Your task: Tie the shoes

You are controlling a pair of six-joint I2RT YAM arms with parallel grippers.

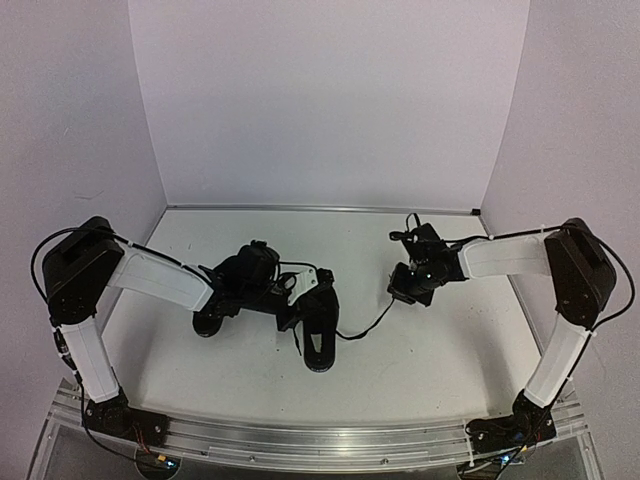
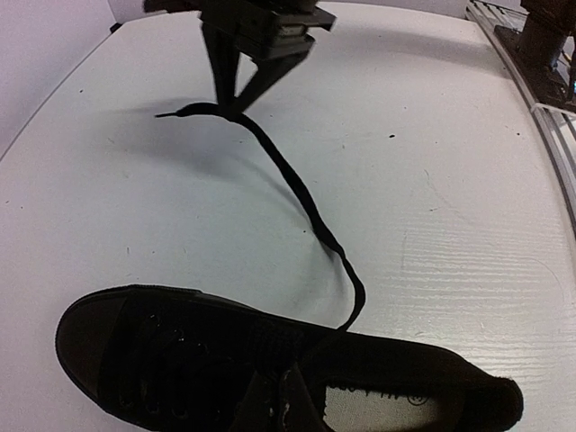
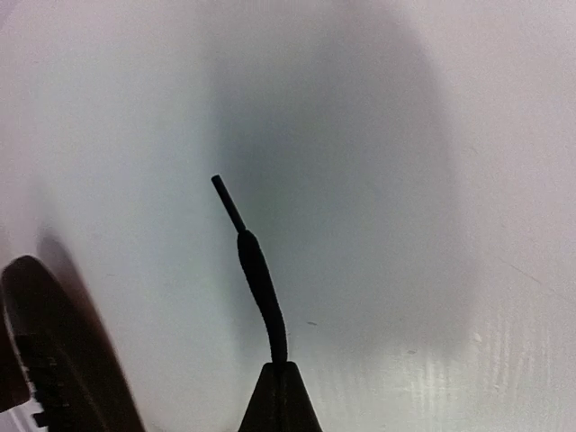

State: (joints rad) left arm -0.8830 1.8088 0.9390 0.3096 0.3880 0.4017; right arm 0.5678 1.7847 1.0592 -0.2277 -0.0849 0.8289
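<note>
The right gripper pinches the lace at upper centre, holding it clear of the shoe, presumably for looping. The left gripper, pressed shut, seems to anchor the shoe.

A white tabletop is closed in by three pale purple walls: a back wall, a left wall and a right wall. A silver metal rail is fixed along its near edge. Soft light is spread evenly.
</note>
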